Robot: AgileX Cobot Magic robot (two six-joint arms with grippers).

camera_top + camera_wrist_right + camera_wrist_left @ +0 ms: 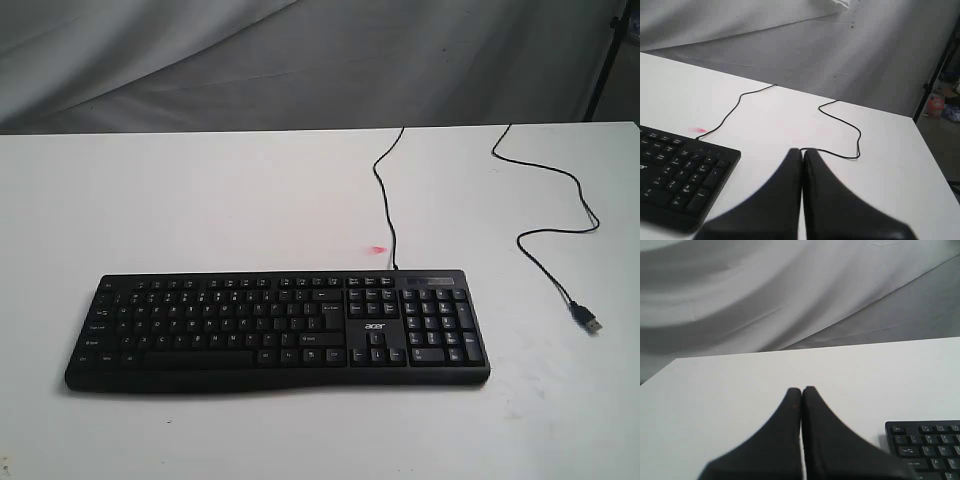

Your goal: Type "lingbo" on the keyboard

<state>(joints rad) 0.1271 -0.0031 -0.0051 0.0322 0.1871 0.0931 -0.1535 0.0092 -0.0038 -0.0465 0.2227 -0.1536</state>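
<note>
The black keyboard [278,327] with white legends and an acer logo lies flat on the white table [200,200], number pad on the right. Its thin black cable [384,190] runs toward the far edge. Neither arm shows in the exterior view. In the left wrist view my left gripper [802,389] is shut with nothing in it, over bare table beside the keyboard's Esc corner [925,445]. In the right wrist view my right gripper [802,150] is shut and empty, beside the keyboard's number-pad end [682,175].
A second loop of black cable ends in a USB plug [588,320] lying on the table at the right; the same cable [840,120] curls just beyond my right fingertips. A small red mark [375,249] sits behind the keyboard. Grey cloth hangs behind the table.
</note>
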